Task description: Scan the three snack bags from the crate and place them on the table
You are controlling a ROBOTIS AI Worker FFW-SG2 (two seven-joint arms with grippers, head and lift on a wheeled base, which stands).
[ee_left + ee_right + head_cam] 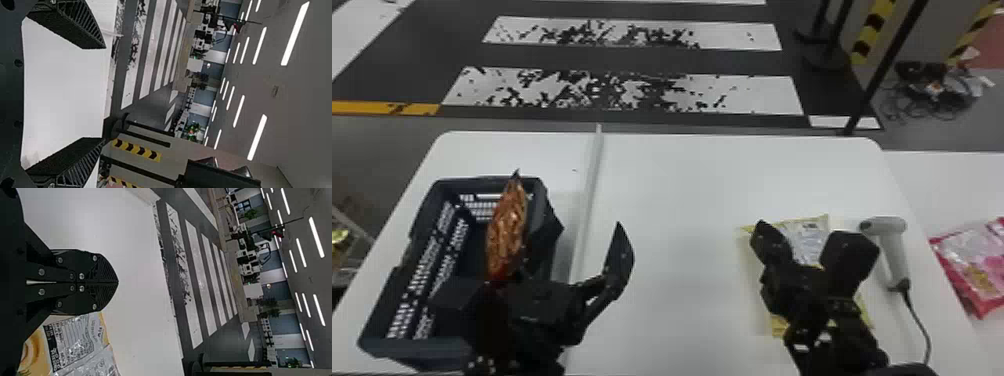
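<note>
My left gripper [527, 265] is over the dark crate's [417, 347] right side in the head view. An orange snack bag [506, 227] stands upright in the crate, its lower end behind the arm. In the left wrist view the left gripper [103, 93] is open with nothing between its fingers. My right gripper [807, 232] overlaps a yellow bag [809, 240] lying on the table; its fingers look apart there. But in the right wrist view the right gripper's [117, 282] fingers meet, empty, beside the yellow bag [74, 344]. Right of that bag lies a grey scanner [889, 240].
A pink snack bag [974, 270] lies on a second white surface to the right. The scanner's cable [919, 320] runs toward the front edge. A pale strip [589, 185] crosses the table [672, 200] between the crate and the middle area.
</note>
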